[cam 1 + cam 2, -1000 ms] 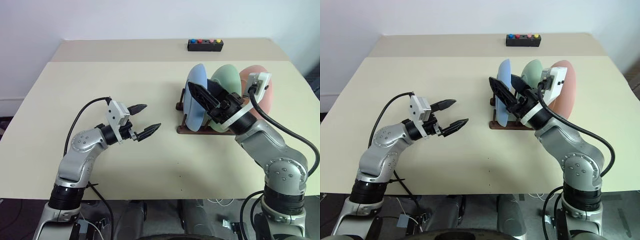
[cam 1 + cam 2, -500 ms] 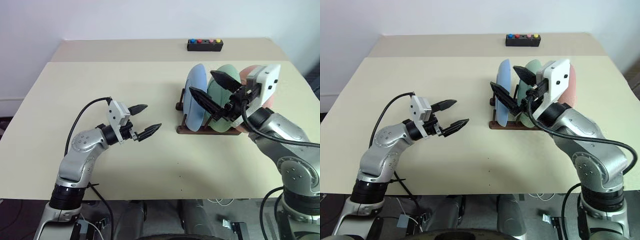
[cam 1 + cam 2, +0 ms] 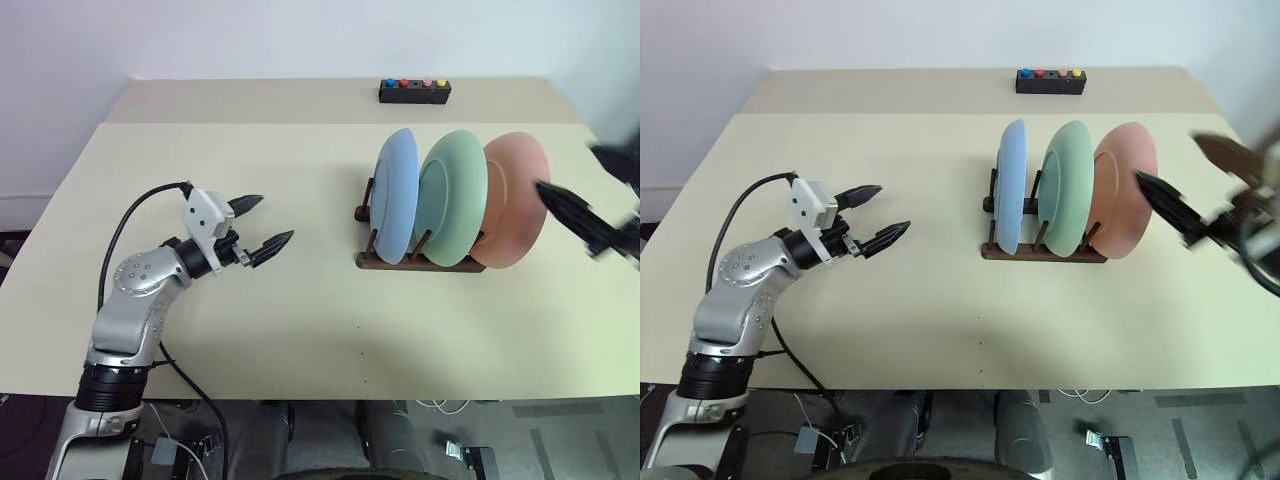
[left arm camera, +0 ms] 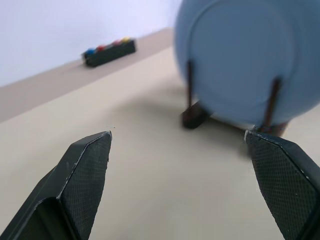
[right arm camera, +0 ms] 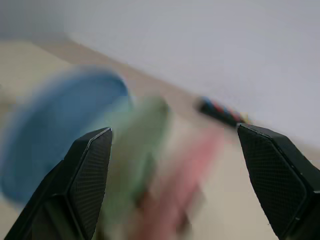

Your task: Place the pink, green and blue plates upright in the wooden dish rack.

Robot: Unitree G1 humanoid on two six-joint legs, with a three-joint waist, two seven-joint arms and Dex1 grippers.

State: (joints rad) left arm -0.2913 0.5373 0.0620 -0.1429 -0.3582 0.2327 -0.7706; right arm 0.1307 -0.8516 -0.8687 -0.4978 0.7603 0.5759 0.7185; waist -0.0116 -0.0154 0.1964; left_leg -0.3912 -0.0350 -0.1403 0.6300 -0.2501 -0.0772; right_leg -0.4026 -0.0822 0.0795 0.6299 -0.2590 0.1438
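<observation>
The blue plate (image 3: 397, 196), green plate (image 3: 452, 197) and pink plate (image 3: 517, 199) stand upright side by side in the wooden dish rack (image 3: 418, 262) on the right half of the table. My left gripper (image 3: 262, 224) is open and empty, well to the left of the rack, pointing toward it. My right gripper (image 3: 1195, 184) is open and empty at the table's right edge, just right of the pink plate and apart from it. The left wrist view looks at the blue plate (image 4: 235, 60) between the open fingers.
A small black box with coloured buttons (image 3: 414, 92) sits at the far edge of the cream table (image 3: 300, 320). The table's right edge lies close to my right gripper.
My right gripper has swung away from the plates to the right edge of the table, leaving the plates fully in view. My left gripper has drawn back a little to the left.
</observation>
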